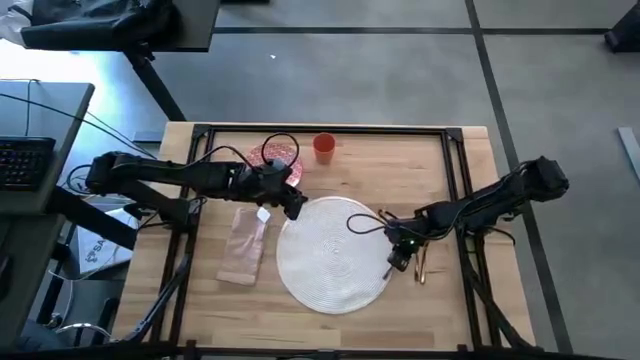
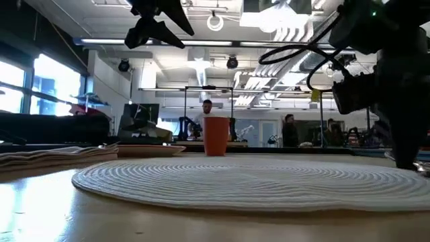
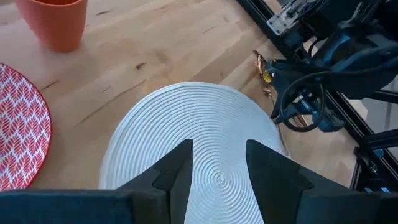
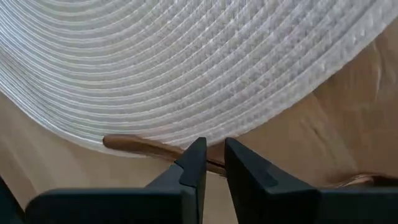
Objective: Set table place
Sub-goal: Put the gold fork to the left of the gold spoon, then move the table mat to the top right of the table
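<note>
From the high view I see the white woven placemat (image 1: 334,255) lying in the lower middle of the bench (image 1: 330,170), with the beige napkin (image 1: 244,245) just to its left. The red-patterned plate (image 1: 279,156) and the orange cup (image 1: 324,146) sit side by side near the bench's upper edge, above the placemat. My right gripper (image 1: 396,263) is down at the placemat's right rim, and in the right wrist view (image 4: 212,163) its two fingers stand close together, nearly closed, with a piece of copper cutlery (image 4: 143,145) running under their tips beside the placemat's edge; I cannot tell whether they actually pinch it. More cutlery lies on the wood just right of that gripper. My left gripper (image 1: 293,203) hangs over the placemat's upper left edge, its fingers (image 3: 177,171) parted and holding nothing.
</note>
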